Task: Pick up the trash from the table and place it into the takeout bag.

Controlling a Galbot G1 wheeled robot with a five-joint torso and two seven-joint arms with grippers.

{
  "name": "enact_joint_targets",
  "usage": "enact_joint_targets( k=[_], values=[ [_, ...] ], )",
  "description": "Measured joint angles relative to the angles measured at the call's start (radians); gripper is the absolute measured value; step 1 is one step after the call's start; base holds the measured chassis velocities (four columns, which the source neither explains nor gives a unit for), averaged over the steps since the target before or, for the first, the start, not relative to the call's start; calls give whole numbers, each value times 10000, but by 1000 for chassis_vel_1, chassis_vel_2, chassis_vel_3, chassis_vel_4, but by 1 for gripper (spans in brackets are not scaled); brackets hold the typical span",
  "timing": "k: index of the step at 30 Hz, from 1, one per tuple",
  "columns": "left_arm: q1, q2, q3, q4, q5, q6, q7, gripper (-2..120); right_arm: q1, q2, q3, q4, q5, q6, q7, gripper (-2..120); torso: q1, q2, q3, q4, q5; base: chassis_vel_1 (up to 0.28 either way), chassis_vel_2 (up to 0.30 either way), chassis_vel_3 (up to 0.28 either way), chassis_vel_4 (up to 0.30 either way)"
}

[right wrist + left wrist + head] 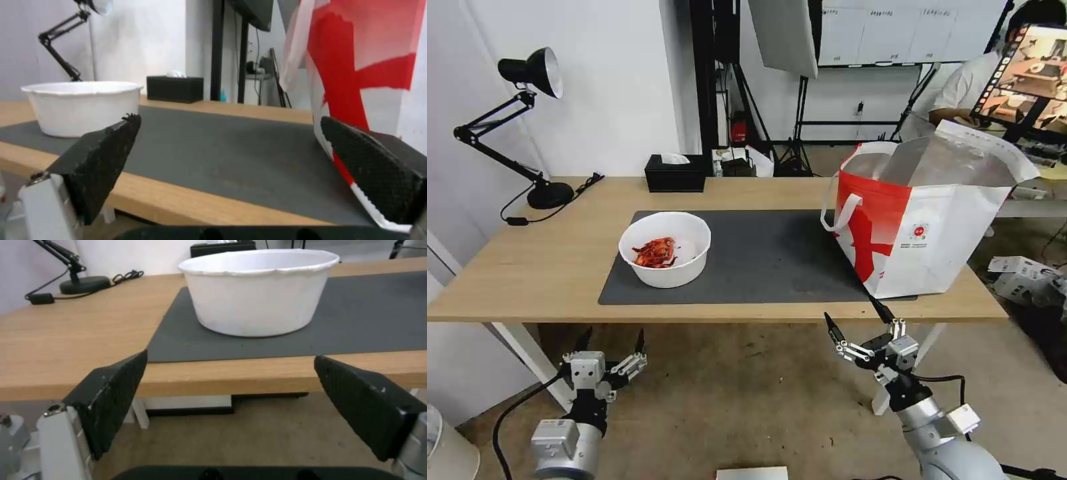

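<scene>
A white round bowl holding red food scraps, the trash in view, sits on the left part of the dark grey mat on the table. The red-and-white takeout bag stands open at the mat's right end, showing its foil lining. My left gripper is held open at the table's front edge, in front of the bowl. Open as well, my right gripper is at the front edge near the bag.
A black tissue box stands at the table's back edge and a black desk lamp at its back left. Tripod stands and a screen fill the room behind. Boxes lie on the floor to the right.
</scene>
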State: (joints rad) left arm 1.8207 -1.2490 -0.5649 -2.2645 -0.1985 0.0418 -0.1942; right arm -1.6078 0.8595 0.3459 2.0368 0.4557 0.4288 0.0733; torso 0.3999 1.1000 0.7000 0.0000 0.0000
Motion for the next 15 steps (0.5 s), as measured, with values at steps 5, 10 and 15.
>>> enact_joint_targets(
  k=[5,10,15],
  values=[
    [-6,8,47,0,-21,116,92,100,10,0,12,-58,65,-154,208,100,0,-1,0,0,0,0,0,0,0],
    [-80,35,53,76,-50,127,153,100,20,-34,25,-111,122,-294,337,100,0,0,0,0,0,0,0,0,0],
    [-128,39,60,157,-56,117,158,100,22,-23,39,-133,124,-659,387,100,1,0,0,0,0,0,0,0,0]
  ],
)
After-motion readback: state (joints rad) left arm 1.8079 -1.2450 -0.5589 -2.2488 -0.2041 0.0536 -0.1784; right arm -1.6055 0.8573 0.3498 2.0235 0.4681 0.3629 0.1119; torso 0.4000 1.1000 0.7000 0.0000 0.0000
